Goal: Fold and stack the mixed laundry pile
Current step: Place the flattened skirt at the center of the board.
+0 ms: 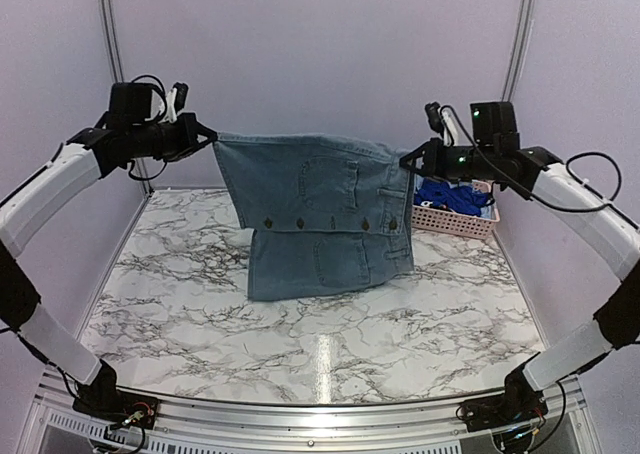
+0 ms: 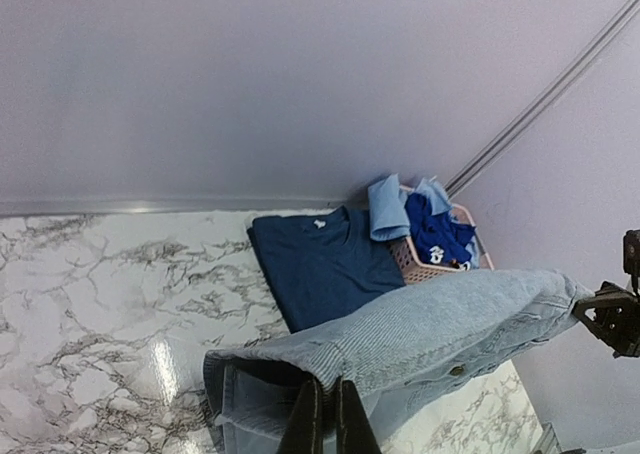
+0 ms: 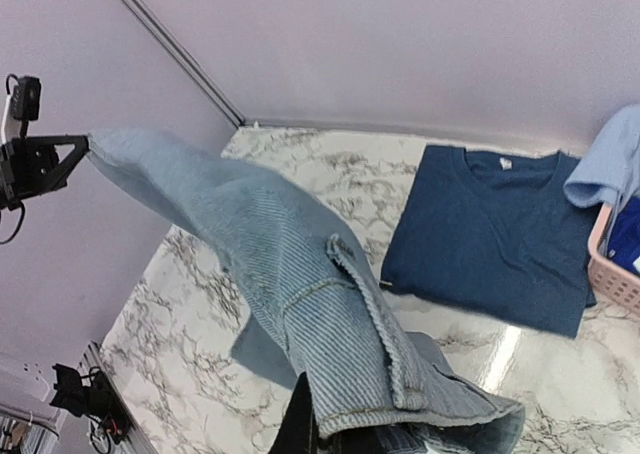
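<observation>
A light-blue denim piece [image 1: 320, 209] with pockets and buttons hangs stretched in the air between both grippers. Its lower part rests on the marble table [image 1: 200, 304]. My left gripper [image 1: 206, 139] is shut on the denim's left top corner, and in the left wrist view its fingers [image 2: 312, 422] pinch the ribbed hem. My right gripper [image 1: 408, 159] is shut on the right top corner, its jaw tips pinching the denim [image 3: 310, 284]. A dark navy shirt [image 2: 325, 264] lies folded flat on the table behind the denim, hidden in the top view.
A pink perforated basket [image 1: 455, 222] stands at the back right with bright-blue garments [image 2: 437, 229] inside. A light-blue piece [image 2: 388, 206] drapes over its rim. The enclosure walls stand close behind and to both sides.
</observation>
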Available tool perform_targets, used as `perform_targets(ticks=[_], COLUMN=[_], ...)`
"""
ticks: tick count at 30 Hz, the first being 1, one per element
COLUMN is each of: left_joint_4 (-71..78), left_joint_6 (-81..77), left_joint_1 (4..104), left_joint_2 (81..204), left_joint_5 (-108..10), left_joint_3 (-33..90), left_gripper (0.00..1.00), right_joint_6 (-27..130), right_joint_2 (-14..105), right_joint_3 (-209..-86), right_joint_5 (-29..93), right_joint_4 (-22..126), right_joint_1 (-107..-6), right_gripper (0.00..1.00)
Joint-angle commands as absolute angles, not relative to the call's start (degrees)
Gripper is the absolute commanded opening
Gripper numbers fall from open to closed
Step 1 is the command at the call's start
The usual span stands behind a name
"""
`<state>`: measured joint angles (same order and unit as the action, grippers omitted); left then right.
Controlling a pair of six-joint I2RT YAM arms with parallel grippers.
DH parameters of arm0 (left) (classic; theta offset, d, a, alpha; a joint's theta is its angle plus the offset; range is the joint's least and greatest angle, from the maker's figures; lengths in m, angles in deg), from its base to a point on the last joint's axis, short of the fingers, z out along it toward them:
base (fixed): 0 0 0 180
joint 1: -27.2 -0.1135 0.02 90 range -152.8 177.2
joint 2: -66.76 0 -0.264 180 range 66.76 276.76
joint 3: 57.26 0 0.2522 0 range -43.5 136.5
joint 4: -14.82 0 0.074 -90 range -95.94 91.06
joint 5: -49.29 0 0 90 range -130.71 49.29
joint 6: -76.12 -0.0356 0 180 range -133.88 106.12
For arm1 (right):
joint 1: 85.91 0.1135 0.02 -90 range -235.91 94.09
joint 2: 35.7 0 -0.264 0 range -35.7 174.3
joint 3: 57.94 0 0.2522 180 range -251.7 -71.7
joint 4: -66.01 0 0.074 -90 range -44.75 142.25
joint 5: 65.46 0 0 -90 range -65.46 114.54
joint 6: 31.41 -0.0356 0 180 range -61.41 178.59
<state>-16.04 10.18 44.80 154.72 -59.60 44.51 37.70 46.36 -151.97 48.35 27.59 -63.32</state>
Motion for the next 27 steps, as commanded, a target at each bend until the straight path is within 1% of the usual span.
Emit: perform_targets(ticks=[1,6,11,15,19,22,25,26,27], left_joint_4=[-15.4,-15.13,-15.12,-16.07,-18.12,-18.88,-19.0,-18.96,-18.91], left_joint_6=[10.09,10.36,12.55,15.35,16.79,17.2,17.15,16.96,16.86], left_joint_1=[44.59,44.69,44.7,44.69,44.69,44.67,44.62,44.55,44.59], left_joint_2=[145.86,136.06,126.98,123.64,123.61,124.7,129.4,131.98,134.89], left_joint_5=[-59.53,-62.83,-66.45,-69.19,-66.83,-60.74,-56.52,-55.52,-54.52], left_joint_3=[45.54,44.98,44.57,45.56,44.45,39.63,35.2,33.76,32.92], left_gripper=[0.0,0.0,0.0,0.0,0.0,0.0,0.0,0.0,0.0], right_joint_6=[40.48,40.76,37.91,31.81,27.31,27.1,26.03,25.6,24.99], right_joint_2=[39.08,33.53,28.78,27.02,28.35,31.1,33.59,34.03,34.52], right_joint_3=[-157.98,-162.31,-166.11,-167.57,-166.4,-164.81,-158.62,-155.03,-151.66], right_joint_5=[46.58,47.84,45.08,44.41,45.36,40.38,39.97,40.56,41.28], right_joint_4=[23.91,19.89,16.34,15.17,13.58,9.95,8.83,10.18,12.34], right_joint_1=[-63.21,-59.84,-48.73,-43.9,-43.63,-44.52,-50.61,-53.3,-56.05], right_gripper=[0.0,0.0,0.0,0.0,0.0,0.0,0.0,0.06,0.15])
